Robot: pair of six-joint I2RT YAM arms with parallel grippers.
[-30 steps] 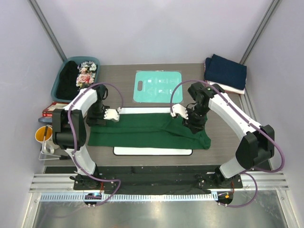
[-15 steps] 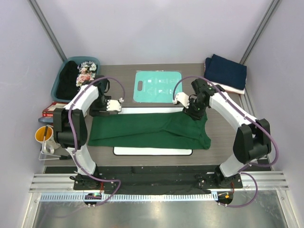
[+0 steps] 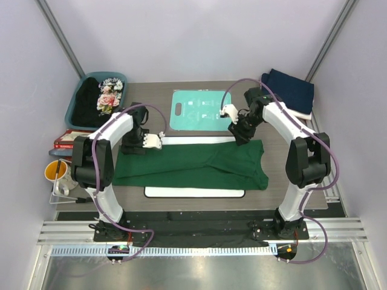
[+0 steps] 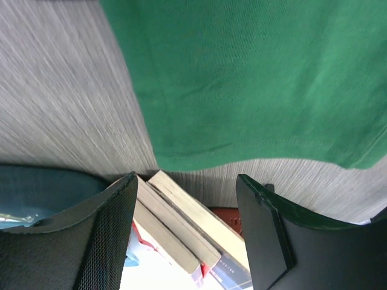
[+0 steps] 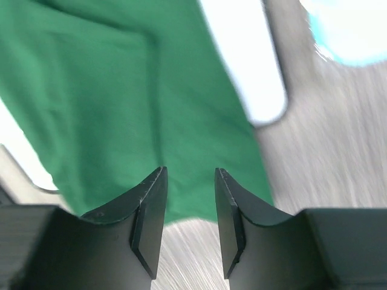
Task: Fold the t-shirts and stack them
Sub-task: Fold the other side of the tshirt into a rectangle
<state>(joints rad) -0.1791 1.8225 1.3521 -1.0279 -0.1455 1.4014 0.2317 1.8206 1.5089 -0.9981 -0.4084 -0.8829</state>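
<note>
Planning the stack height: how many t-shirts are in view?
4: dark green shirt spread flat mid-table; navy shirt folded at the far right, with a white shirt edge beneath it; black floral shirt in the bin, far left. Others may be hidden underneath.

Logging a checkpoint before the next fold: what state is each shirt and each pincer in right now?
Green t-shirt: lying flat in a wide band, not gripped.
Navy t-shirt: folded, lying on a folded white one.
Floral-print t-shirt: bunched up in the teal bin.
Left pincer: open, empty.
Right pincer: open, empty.
</note>
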